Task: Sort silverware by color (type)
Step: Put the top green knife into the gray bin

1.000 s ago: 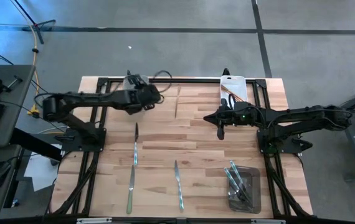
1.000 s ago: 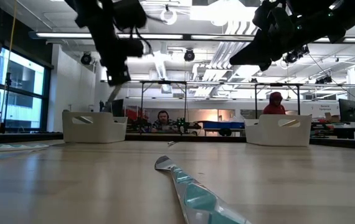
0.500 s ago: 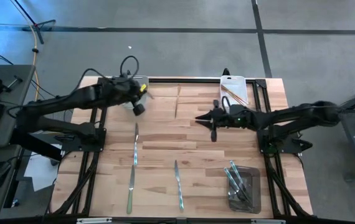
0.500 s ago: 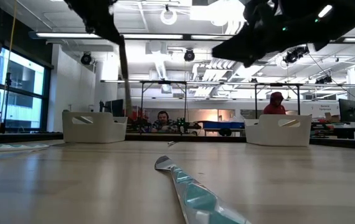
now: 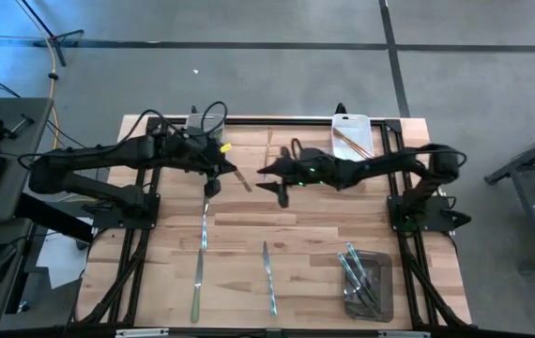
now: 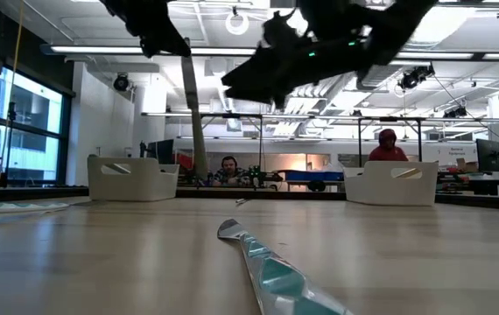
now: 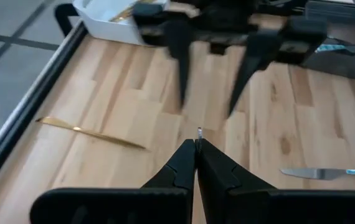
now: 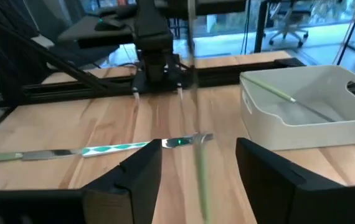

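1. Silverware lies scattered over the wooden table: in the high view three slim pieces rest flat on the near half — a knife near the middle, another piece nearer the front edge on the left, and a third towards the centre front.
2. Green-handled utensil: held tilted above the table between the two grippers, gripped at one end by the left gripper. In the low view it hangs as a long slim bar slanting down from that gripper.
3. Left gripper: fingers pressed together on the green-handled utensil; the left wrist view shows the two fingertips meeting with the thin edge of the piece between them.
4. Right gripper: reached far across to the table's middle, just beside the green-handled utensil. Fingers spread apart, nothing in them; the right wrist view shows both fingers wide with a blurred slim bar between them.
5. White bin at the far right edge holds gold pieces.
6. Clear bin at the near right holds blue-green pieces.
7. Another gold piece lies flat on the table, seen from the left wrist.
8. Low view: an iridescent blue-green utensil lies close to the camera.
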